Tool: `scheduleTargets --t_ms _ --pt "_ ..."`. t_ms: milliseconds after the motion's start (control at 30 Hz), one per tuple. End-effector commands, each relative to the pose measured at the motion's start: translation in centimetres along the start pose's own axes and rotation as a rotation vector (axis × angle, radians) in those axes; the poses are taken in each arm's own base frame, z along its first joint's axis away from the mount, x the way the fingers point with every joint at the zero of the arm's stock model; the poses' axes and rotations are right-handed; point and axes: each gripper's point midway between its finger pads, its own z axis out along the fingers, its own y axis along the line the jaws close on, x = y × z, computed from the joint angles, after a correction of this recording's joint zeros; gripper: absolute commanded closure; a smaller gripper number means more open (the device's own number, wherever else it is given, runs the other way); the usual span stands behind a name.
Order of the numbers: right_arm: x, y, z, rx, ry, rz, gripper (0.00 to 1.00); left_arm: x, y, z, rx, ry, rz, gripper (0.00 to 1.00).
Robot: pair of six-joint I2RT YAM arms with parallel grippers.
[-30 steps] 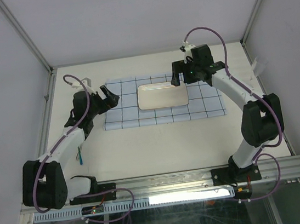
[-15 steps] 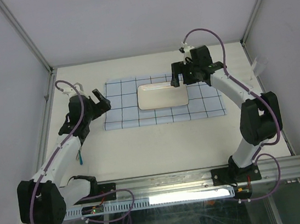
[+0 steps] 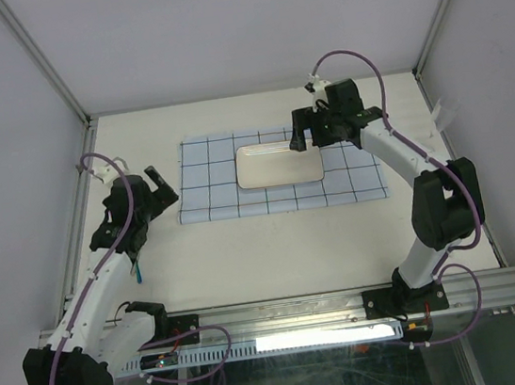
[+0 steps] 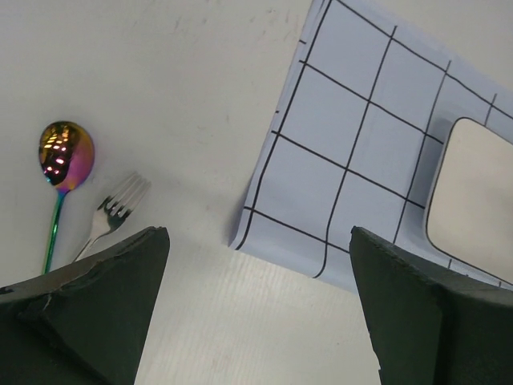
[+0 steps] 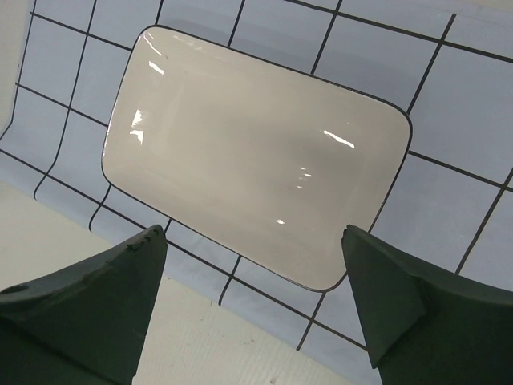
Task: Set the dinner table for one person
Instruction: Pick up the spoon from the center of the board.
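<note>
- Left gripper (image 4: pixel 256 321): jaws spread wide, nothing between them. It hangs over bare table (image 3: pixel 274 247) just off the cloth's (image 4: pixel 361 144) near-left corner.
- Right gripper (image 5: pixel 252 321): jaws also spread and empty, hovering above the plate (image 5: pixel 252 156), which sits mid-cloth.
- The spoon (image 4: pixel 66 154) and fork (image 4: pixel 112 216) lie side by side left of the cloth, with their handles hidden behind my left finger.
- I judge the cutlery comes next. I'd swing the left gripper over one handle, square the jaws across it, drop low and pinch without nudging its neighbour.
- The table carries everything, with the cloth toward its far middle.
- Since a second ago, the left arm has drawn back from the cloth's left edge toward the cutlery. The right has barely moved.
</note>
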Motion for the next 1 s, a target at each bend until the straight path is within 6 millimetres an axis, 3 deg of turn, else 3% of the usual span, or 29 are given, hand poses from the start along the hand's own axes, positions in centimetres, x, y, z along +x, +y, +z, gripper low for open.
scheduleTargets --t_ms 0,367,500,800,967 --pt "-1.1 1.2 -0.1 -0.044 -0.051 -0.022 0.06 -1.7 1.9 -1.3 -0.107 -0.034 0.008 0.01" --pt "0.7 3.2 1.3 -0.141 0.000 -0.012 0.06 -1.9 4.2 -2.5 -0.280 0.040 0.052 0.01" --pt "1.2 3.2 1.7 -0.144 0.018 -0.019 0.06 -0.8 5.1 -2.1 -0.321 0.082 0.078 0.01" --pt "0.5 3.6 0.9 -0.154 -0.009 -0.027 0.06 -1.1 6.4 -2.3 -0.372 0.040 0.089 0.01" --pt "0.3 3.7 0.6 -0.153 -0.019 -0.030 0.06 -1.4 5.9 -2.2 -0.330 0.046 0.140 0.01"
